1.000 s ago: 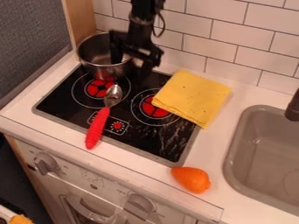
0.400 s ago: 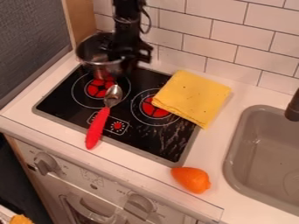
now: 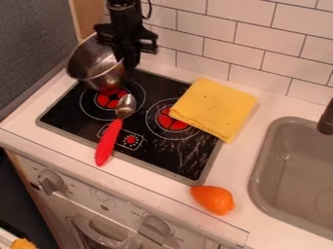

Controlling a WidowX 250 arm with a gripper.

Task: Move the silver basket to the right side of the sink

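Looking at the whole scene as a clock face, the silver pot [image 3: 108, 80] is between ten and eleven o'clock, tilted over the rear left burner of the black stovetop [image 3: 156, 154], well apart from the sink [image 3: 261, 194] at four o'clock. The black gripper [image 3: 128, 64] hangs at eleven o'clock, right up against the pot's two-o'clock side. It is closed on the rim there, grasping the pot.

The spoon [image 3: 110, 138] lies across the stovetop at nine o'clock, metal bowl pointing between twelve and one, the end of its red handle reaching past the stovetop's front edge. At two o'clock a folded yellow cloth [image 3: 214, 108] lies partly on the stovetop and partly on the white counter [image 3: 237, 168]. An orange, rounded thing [image 3: 213, 199] sits on the counter at five o'clock, between the stovetop's near corner and the sink. The dark tap [image 3: 326, 120] is at three o'clock, by the sink's edge. White tiles [image 3: 250, 44] run along the wall from twelve to two o'clock.
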